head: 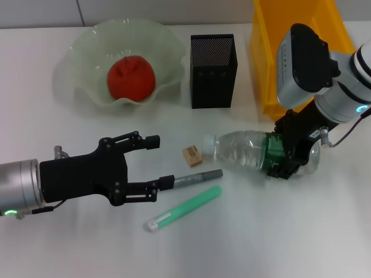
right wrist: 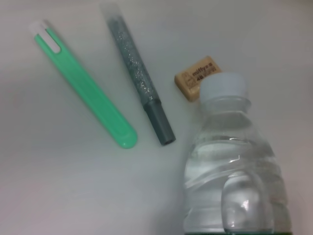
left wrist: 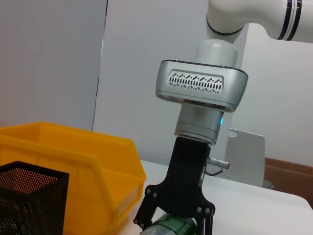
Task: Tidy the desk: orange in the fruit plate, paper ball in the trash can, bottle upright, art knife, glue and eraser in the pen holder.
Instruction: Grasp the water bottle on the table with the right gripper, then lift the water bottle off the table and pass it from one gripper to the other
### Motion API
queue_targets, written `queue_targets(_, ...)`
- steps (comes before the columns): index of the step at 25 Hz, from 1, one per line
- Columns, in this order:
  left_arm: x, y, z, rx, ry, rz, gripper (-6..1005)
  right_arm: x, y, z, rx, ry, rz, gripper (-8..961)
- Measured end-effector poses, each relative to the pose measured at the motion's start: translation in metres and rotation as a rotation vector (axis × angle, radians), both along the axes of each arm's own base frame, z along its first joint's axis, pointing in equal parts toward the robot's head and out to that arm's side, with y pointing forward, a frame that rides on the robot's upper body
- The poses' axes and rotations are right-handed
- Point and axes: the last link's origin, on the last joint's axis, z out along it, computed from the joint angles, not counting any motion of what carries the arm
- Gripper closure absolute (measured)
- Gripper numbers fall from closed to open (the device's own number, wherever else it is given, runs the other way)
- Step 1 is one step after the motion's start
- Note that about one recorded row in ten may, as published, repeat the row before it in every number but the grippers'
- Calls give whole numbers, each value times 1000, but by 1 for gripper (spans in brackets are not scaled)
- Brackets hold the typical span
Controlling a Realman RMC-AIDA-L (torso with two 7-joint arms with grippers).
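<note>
Fingers of the right gripper (head: 288,155) are pinching the green-labelled lower body of the water bottle (head: 246,150), which is lying beside the eraser (head: 193,155). It seems full, heavy, ribbed and thin-walled. Left gripper (head: 155,162) is hovering spread.

My left gripper (head: 162,162) hovers over the near left of the table (head: 278,231), with the glue stick (head: 197,178) just before its fingertips. The knife (head: 184,209) lies nearer me than the glue stick, roughly alongside it. The eraser (head: 193,155) sits just behind the glue stick, beside the cap of the bottle (head: 243,150). The bottle lies on its side to the right, my right gripper (head: 290,152) around its base. Behind, from left to right, stand the plate (head: 87,58) with the orange (head: 131,78) in it, the pen holder (head: 213,70), and the bin (head: 266,58).
</note>
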Motion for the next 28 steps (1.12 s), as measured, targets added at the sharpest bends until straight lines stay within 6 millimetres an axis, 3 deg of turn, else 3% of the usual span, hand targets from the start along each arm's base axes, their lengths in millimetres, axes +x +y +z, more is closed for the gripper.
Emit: queue_targets(28,-1,-2,0,-2,-4,0,181,-1,-2,-2,-3,10,3,161)
